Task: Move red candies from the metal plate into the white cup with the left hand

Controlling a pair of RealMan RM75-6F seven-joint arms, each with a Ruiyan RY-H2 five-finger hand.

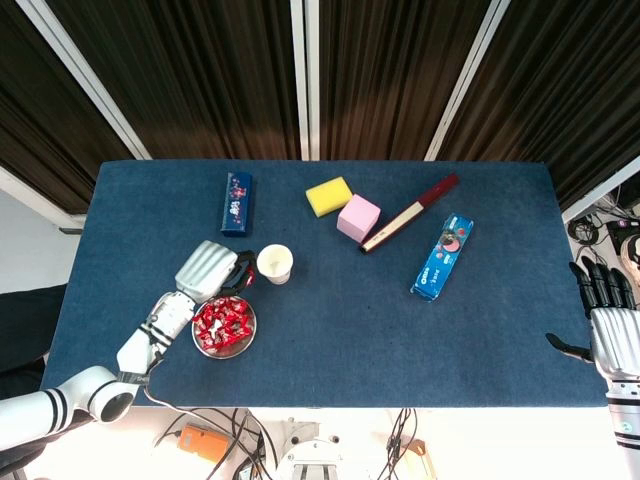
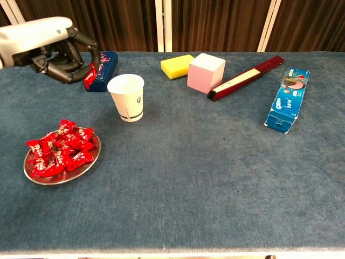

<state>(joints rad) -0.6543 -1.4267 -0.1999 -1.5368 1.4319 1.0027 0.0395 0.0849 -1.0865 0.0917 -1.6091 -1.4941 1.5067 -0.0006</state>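
**A:** What does the head view show?

**B:** My left hand (image 1: 211,270) is raised between the metal plate (image 1: 224,327) and the white cup (image 1: 275,264), fingers curled toward the cup. Red candies (image 1: 222,319) fill the plate. My right hand (image 1: 606,322) hovers by the blue table's (image 1: 330,310) far right edge, fingers straight and apart, holding nothing.

**A:** And the chest view?

**B:** My left hand (image 2: 51,48) hovers left of the cup (image 2: 126,97), pinching one red candy (image 2: 92,72) in its fingertips. The plate (image 2: 81,169) sits in front of it, heaped with candies (image 2: 58,149). My right hand is out of frame.
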